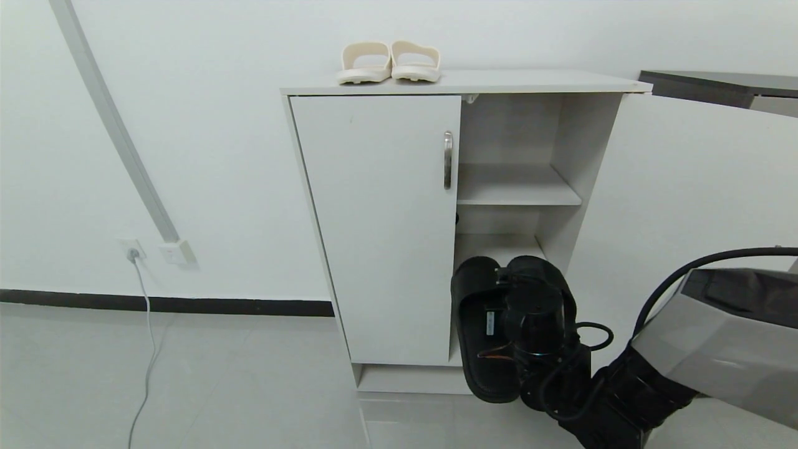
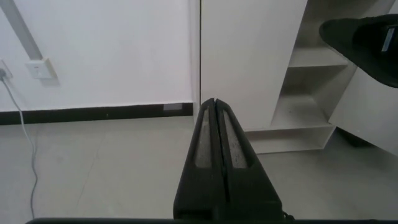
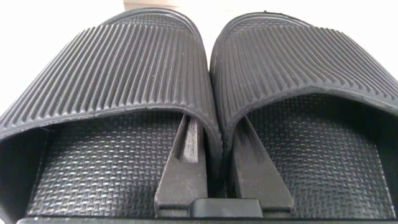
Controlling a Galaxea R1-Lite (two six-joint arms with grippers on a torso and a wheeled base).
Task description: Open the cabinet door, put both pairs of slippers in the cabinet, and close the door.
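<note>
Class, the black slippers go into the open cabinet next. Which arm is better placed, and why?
Right. Its claw grips the black slippers by their inner edges, just in front of the cabinet on its open side. The left claw is shut on nothing, out over the floor, away from them.

Bright, even room light.
You get soft shadows inside the open cabinet (image 1: 511, 131) and beside the wall conduit (image 1: 116, 125); the glossy floor (image 1: 218, 374) faintly mirrors the cabinet base.

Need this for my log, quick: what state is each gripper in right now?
Left gripper: closed, holding nothing.
Right gripper: closed on the pair of black slippers, jaws pinching their inner sides together.
</note>
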